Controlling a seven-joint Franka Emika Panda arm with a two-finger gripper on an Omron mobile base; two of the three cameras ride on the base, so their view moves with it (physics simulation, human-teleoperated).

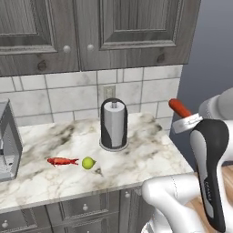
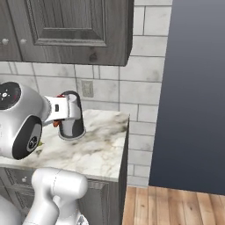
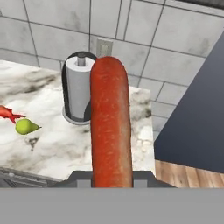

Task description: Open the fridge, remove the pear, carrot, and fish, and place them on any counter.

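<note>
My gripper (image 3: pixel 111 180) is shut on the carrot (image 3: pixel 111 122), a smooth orange-red stick rising up the middle of the hand view. From the left base view the carrot (image 1: pixel 179 107) pokes out of the gripper (image 1: pixel 185 119) above the right end of the counter (image 1: pixel 145 154). The red fish (image 1: pixel 62 161) and the yellow-green pear (image 1: pixel 88 162) lie side by side on the marble, well left of the gripper. In the hand view the fish (image 3: pixel 6 112) and pear (image 3: pixel 25 127) sit at the left edge. I cannot tell whether the fridge is in view.
A paper towel holder (image 1: pixel 113 124) stands upright at the back of the counter, between the gripper and the pear. A grey metal appliance (image 1: pixel 7 145) sits at the far left. Dark wall cabinets (image 1: pixel 127 27) hang overhead. A tall dark blue-grey panel (image 2: pixel 193 88) and wooden floor (image 2: pixel 176 206) lie past the counter's right end.
</note>
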